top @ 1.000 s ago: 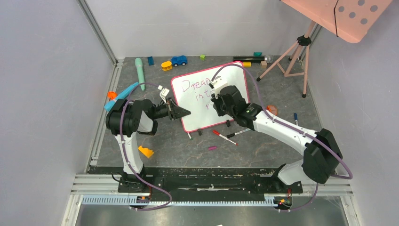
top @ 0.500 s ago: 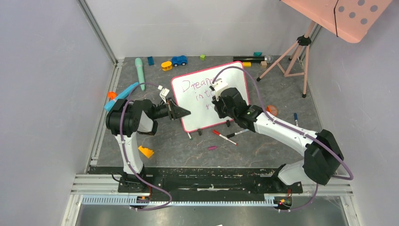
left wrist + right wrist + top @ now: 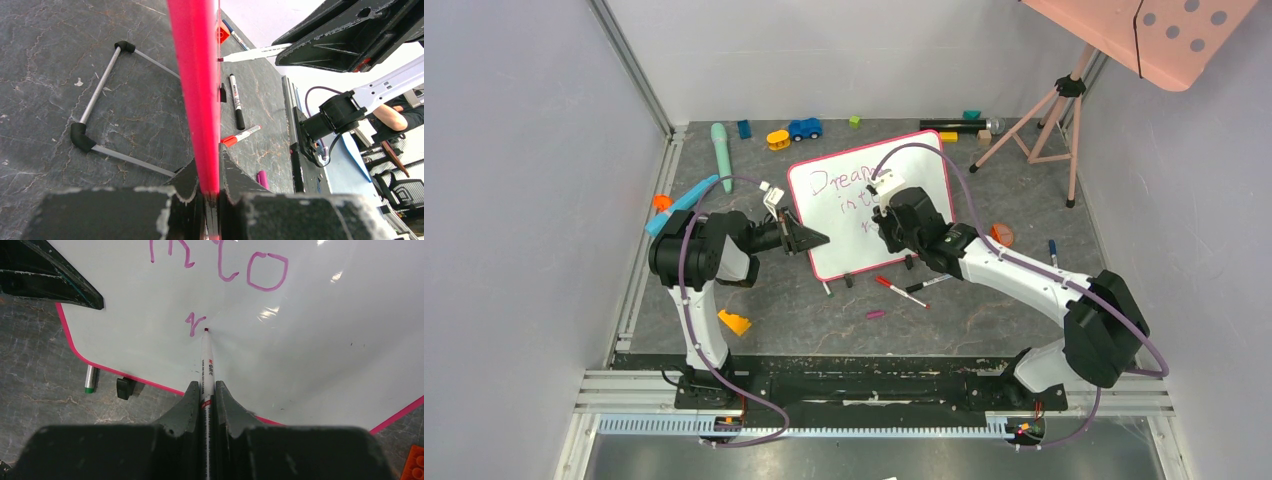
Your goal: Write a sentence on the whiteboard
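— Whiteboard (image 3: 829, 245): where does it stand?

— In the middle of the worktop (image 3: 754, 300), between my two arms, propped on its black clip feet (image 3: 848, 281). My left pincer (image 3: 820, 240) is clamped tight on the pink frame (image 3: 197, 100) at the left edge, one finger on each face of the whiteboard.

— And your right pincer?

— My right pincer (image 3: 206, 390) is pinched narrow around a white marker (image 3: 206, 362). Its tip touches the white writing face just to the right of a small purple "r" (image 3: 191, 324).

— What can you read of the sentence?

— The sentence (image 3: 836, 181) runs in thin purple strokes. The top line begins "Drea", and my right arm covers the rest. Under it is "into". The lone "r" sits on the third line.

— Anything lying close by?

— A red-capped marker (image 3: 902, 292), a black-capped marker (image 3: 931, 283) and a purple cap (image 3: 876, 314) lie on the worktop just in front of the board. A green-ended marker (image 3: 90, 379) lies beside one clip foot.
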`<state>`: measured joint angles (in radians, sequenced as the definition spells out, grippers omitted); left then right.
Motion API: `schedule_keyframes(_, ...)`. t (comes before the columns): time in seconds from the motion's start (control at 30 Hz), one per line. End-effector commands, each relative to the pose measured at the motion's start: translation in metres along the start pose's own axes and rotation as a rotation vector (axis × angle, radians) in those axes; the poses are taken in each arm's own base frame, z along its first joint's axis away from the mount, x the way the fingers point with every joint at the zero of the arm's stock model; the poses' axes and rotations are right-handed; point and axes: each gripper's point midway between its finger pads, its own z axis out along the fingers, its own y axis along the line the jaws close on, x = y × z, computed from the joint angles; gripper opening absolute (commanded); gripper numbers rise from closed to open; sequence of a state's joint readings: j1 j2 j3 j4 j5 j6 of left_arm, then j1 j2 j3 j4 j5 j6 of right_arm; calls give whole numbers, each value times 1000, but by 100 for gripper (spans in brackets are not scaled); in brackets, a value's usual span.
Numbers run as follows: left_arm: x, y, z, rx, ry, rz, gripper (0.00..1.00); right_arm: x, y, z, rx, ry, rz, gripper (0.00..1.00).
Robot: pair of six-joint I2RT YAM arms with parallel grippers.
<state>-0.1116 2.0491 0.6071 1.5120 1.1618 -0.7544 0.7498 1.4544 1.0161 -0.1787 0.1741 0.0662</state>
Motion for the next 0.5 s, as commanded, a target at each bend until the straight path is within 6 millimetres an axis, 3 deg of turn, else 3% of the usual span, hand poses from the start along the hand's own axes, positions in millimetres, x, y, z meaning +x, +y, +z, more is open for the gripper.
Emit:
schedule_keyframes(0.0, 1, 20, -5, -26, -19, 185, 2, -12, -2, 3, 10, -42, -2, 0)
schedule_keyframes(0.17, 1, 20, -5, -26, -19, 186, 2, -13, -5, 4, 26, -37, -4, 0)
schedule_keyframes(0.47, 2, 20, -5, -26, -18, 186, 2, -8, -29, -3, 101, -27, 7, 0)
